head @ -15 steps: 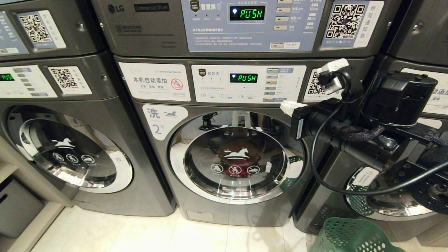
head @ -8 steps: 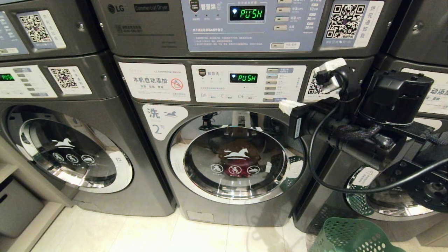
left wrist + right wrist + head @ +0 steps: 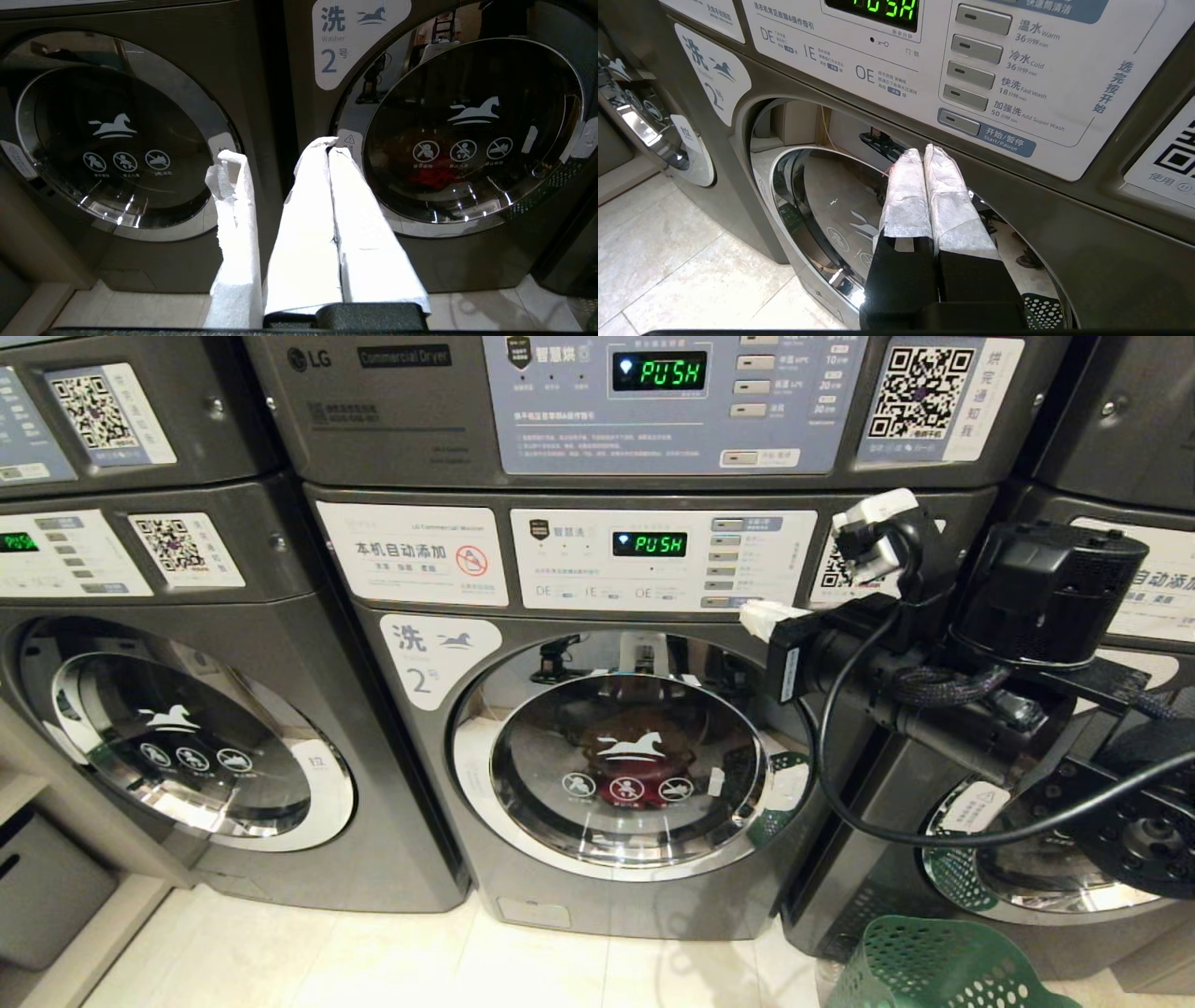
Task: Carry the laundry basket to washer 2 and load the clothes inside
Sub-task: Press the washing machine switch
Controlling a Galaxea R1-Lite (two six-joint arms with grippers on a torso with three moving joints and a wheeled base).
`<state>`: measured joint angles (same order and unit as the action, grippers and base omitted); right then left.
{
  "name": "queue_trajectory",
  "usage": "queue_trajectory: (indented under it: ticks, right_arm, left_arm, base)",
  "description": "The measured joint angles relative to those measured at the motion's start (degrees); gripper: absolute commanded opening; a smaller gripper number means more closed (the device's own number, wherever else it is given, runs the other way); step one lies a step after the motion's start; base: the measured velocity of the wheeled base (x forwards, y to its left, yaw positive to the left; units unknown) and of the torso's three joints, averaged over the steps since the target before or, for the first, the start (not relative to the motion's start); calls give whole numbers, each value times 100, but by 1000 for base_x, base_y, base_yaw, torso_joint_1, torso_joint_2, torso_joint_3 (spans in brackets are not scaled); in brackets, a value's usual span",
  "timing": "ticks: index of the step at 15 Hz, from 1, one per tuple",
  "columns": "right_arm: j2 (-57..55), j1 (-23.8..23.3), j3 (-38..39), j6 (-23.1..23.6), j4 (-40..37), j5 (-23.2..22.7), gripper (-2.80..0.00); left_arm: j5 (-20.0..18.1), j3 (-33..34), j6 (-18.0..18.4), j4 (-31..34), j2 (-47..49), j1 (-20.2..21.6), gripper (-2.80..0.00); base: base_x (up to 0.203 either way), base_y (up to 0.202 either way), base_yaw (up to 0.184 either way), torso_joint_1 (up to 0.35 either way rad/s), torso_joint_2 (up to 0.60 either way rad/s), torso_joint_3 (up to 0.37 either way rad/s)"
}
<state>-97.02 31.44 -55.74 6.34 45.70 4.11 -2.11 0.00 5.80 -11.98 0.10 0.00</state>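
Observation:
Washer 2 (image 3: 420,775) stands straight ahead, its round chrome-rimmed door (image 3: 635,756) closed and the label 2 (image 3: 434,658) at its upper left. A dark red mass of clothes (image 3: 638,775) shows behind the glass, also red in the left wrist view (image 3: 432,172). The green laundry basket (image 3: 934,966) sits on the floor at the lower right. My right gripper (image 3: 758,614) is shut and empty. Its white-wrapped tips (image 3: 924,150) are just under the Start/Pause button (image 3: 959,122). My left gripper (image 3: 329,148) is shut, empty, low before washer 2 (image 3: 472,256).
An alike grey washer (image 3: 187,756) stands to the left and another (image 3: 1027,887) to the right behind my right arm. A dryer panel (image 3: 560,411) sits above. A low shelf (image 3: 56,896) is at the far left, and pale floor tiles (image 3: 373,961) lie in front.
My right arm has crept slightly left toward washer 2's control panel. The washers, door and basket have not moved.

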Motion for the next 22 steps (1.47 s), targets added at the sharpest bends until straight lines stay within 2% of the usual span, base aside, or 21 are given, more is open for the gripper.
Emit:
queue_trajectory:
  ticks: [4,9,13,18,22]
  right_arm:
    - [-68,0,-45,-6,3,-3,-280]
    - [-140,0,-143,-15,-1,7,-280]
    - [-151,-10,-156,-23,-8,29,-280]
    - [-140,11,-204,51,-3,68,-280]
    - [-117,247,-330,52,-3,57,-280]
  left_arm:
    - [11,0,-218,71,0,0,-280]
    - [176,0,-418,579,0,0,-280]
    - [187,0,-540,584,0,0,-280]
    - [201,0,-560,588,0,0,-280]
    - [211,0,-569,584,0,0,-280]
  base:
    - [0,0,0,0,0,0]
    - [0,0,0,0,0,0]
    - [0,0,0,0,0,0]
    - [0,0,0,0,0,0]
    - [0,0,0,0,0,0]
